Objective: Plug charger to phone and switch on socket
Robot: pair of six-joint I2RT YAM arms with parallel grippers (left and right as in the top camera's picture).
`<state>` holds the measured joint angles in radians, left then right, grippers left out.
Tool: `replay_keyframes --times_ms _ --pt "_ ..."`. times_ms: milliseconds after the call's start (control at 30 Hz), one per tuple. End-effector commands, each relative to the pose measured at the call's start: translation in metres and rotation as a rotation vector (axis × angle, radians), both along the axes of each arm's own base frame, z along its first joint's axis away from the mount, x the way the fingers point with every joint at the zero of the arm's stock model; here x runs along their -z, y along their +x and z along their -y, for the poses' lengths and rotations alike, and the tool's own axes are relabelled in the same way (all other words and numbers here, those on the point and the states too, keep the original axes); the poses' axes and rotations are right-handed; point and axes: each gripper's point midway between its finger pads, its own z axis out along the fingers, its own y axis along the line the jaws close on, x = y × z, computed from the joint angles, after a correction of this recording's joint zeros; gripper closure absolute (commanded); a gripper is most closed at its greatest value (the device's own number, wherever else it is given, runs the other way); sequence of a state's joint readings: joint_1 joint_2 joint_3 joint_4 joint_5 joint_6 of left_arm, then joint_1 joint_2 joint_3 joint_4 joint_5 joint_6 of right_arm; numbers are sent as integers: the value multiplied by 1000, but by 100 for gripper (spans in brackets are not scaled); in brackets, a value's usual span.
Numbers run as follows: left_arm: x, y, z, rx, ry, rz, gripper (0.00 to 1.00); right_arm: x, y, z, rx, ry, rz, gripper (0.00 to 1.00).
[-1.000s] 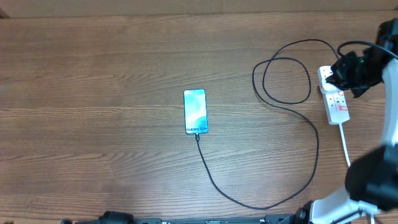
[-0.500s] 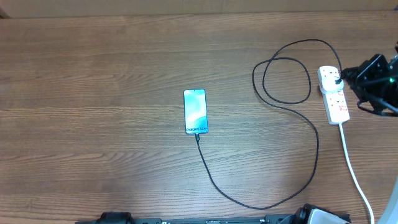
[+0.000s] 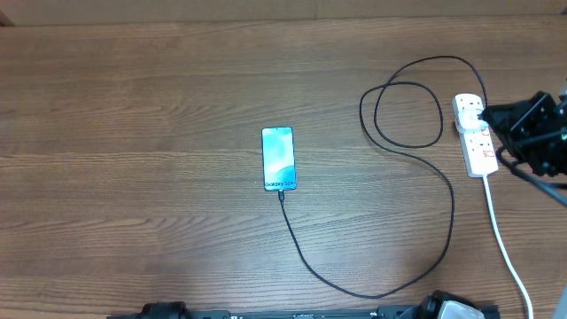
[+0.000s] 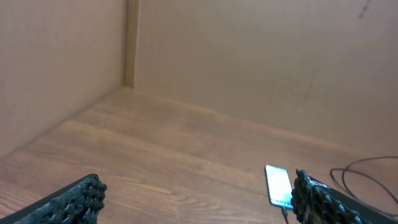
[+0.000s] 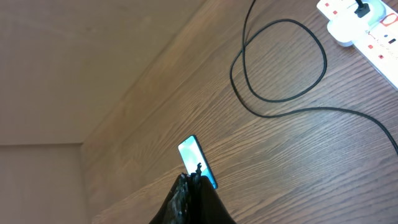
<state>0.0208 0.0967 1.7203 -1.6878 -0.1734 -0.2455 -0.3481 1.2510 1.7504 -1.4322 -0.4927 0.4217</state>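
The phone [image 3: 278, 159] lies flat mid-table with its light-blue screen lit. The black charger cable [image 3: 453, 208] is plugged into its near end, sweeps right, loops, and ends in a white plug [image 3: 478, 113] seated in the white socket strip [image 3: 478, 142] at the far right. My right gripper [image 3: 496, 117] hovers just right of the strip's far end. In the right wrist view it [image 5: 189, 180] is shut and empty, with the phone [image 5: 196, 158], cable [image 5: 280, 99] and socket [image 5: 367, 28] beyond. My left gripper [image 4: 196, 202] is open, well above the table, the phone [image 4: 278, 185] ahead.
The socket's thick white cord [image 3: 498, 221] runs toward the table's front right. Cardboard-coloured walls [image 4: 186, 43] stand along the back and left side of the wooden table [image 3: 133, 177].
My right arm has drawn back from over the socket's far end to the right, uncovering the plug and strip. Phone, cable and socket have not moved.
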Motion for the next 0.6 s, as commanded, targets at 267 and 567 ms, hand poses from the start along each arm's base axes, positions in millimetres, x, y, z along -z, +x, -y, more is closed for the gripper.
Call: replay_keyframes --times_ms 267,567 --pt "8 -28 5 -71 -7 108 0 -34 -39 -14 -18 -59 134 96" --pt "8 -28 6 -82 -7 109 0 -40 -68 -17 8 -117 163 96"
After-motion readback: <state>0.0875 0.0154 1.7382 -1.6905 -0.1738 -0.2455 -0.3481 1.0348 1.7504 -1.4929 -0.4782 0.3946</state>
